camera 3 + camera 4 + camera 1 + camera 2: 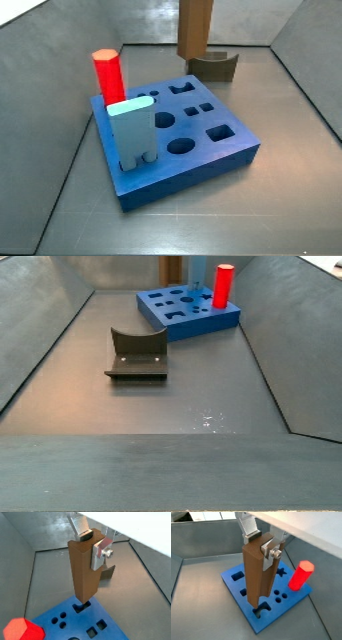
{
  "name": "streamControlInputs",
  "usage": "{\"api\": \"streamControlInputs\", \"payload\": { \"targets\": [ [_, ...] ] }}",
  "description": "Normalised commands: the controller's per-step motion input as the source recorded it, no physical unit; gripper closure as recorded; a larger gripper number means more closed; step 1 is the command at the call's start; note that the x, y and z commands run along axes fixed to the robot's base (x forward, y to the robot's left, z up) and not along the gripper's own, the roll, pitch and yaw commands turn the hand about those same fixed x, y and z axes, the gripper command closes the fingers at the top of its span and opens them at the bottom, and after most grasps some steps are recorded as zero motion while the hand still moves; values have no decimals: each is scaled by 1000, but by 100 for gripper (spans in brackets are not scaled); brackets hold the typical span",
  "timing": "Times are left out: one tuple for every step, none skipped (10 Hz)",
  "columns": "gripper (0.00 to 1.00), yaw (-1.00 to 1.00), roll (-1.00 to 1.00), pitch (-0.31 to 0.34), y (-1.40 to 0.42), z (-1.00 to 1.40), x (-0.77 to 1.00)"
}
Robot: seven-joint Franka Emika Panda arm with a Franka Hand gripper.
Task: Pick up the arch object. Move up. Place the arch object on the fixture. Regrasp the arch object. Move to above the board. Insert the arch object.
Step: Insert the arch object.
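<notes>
end effector (264,549) grips arch object (254,574) | over board (241,589) | both side views show fixture (136,353)

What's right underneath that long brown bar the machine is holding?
Under the arch object, shut in the gripper, lies an arch-shaped hole in the board. The hole's floor is hidden.

I'm seeing the claw (263,546) showing flat silver finger plates (248,524), one carrying a round screw (107,553), under a white housing.
</notes>
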Motion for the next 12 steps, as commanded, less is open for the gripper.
{"api": "streamControlInputs", "payload": {
  "targets": [
    [100,0,-160,0,129,-423,46],
    [100,0,-134,0,83,-620,0],
    [100,-37,-130,0,94,-551,0],
    [100,-97,-130,0,114,-540,0],
    [100,-423,-131,-10,97,-583,0],
    [100,-709,-133,-27,57,-554,-191],
    [100,-534,-36,-26,0,-291,-374],
    [100,0,0,0,0,-66,-11],
    [100,-51,7,0,-49,-303,-343],
    [100,-29,7,-13,-166,-429,-57],
    [100,-157,0,0,-9,-309,400],
    [100,-277,-36,19,0,-229,546]
  ]
}}
